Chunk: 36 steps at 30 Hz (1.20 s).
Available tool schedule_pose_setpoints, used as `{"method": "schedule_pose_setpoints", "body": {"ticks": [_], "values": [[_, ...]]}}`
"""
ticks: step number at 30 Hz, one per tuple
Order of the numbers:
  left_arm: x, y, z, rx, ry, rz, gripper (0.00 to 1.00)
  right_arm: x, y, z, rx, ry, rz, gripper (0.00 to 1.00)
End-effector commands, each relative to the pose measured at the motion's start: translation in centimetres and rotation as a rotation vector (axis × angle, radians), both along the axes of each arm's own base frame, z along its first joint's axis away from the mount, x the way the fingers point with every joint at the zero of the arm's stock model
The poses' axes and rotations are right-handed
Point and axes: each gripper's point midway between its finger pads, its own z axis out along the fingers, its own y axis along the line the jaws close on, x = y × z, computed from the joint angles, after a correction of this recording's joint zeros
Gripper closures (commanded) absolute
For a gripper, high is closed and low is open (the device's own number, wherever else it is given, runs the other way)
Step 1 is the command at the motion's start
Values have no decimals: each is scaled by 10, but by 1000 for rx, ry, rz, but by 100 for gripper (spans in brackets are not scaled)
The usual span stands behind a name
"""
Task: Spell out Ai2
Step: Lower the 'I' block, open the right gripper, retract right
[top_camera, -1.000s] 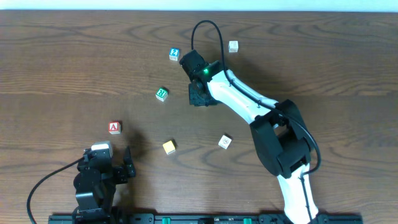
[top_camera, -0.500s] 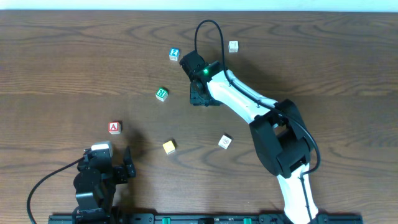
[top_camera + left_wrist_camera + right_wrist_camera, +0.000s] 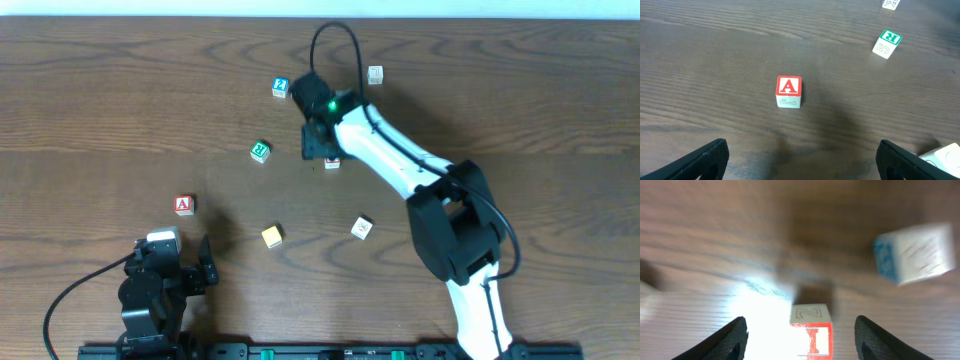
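Note:
A red letter I block [image 3: 331, 162] lies on the table just beside my right gripper [image 3: 319, 147]. In the right wrist view the I block [image 3: 811, 332] sits low between the open fingers [image 3: 801, 322], not gripped. A blue 2 block [image 3: 281, 87] lies behind and to the left of that gripper, blurred in the right wrist view [image 3: 912, 255]. A red A block [image 3: 183, 205] lies at the left. In the left wrist view the A block [image 3: 789, 91] sits ahead of my open, empty left gripper [image 3: 802, 152], which is at the near left edge [image 3: 205, 262].
A green block [image 3: 260, 150] lies between the A and I blocks, also in the left wrist view [image 3: 887, 43]. A yellow block [image 3: 271, 236] and a white block [image 3: 362, 228] lie nearer the front. Another white block [image 3: 375, 74] is at the back.
My right gripper has shifted slightly toward the back, and the I block it covered now shows on the table beside it. The left arm has not moved.

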Motion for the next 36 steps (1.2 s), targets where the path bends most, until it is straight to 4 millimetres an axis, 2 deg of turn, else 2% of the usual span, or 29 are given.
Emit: {"method": "schedule_pose_setpoints", "body": {"ticks": [1,4,6,9,12,17,21,23,25,29,34,36], "values": [[0,-1,-1,5,0,-7,5,29,-5,113,74,-224,52,29],[0,-1,-1,5,0,-7,5,19,-12,174,91,-313,111,27],[0,-1,-1,5,0,-7,5,-2,-22,209,101,-342,129,26],[0,-1,-1,5,0,-7,5,-42,-38,240,99,-328,149,27],[0,-1,-1,5,0,-7,5,-79,-51,256,86,-297,174,27],[0,-1,-1,5,0,-7,5,-132,-63,266,43,-237,261,28],[3,-2,4,-8,-27,-12,5,-160,-76,268,3,-191,309,24],[11,-19,19,-159,-94,-45,5,-175,-88,270,-18,-164,324,22],[10,-37,23,-306,-93,-81,4,-185,-96,272,-28,-149,328,22],[12,-39,29,-364,-114,-69,5,-207,-115,274,-29,-147,327,26],[23,-39,62,-323,-258,-118,5,-226,-132,264,14,-249,333,22],[29,-39,81,-305,-335,-133,5,-229,-140,252,18,-298,319,13]]}}
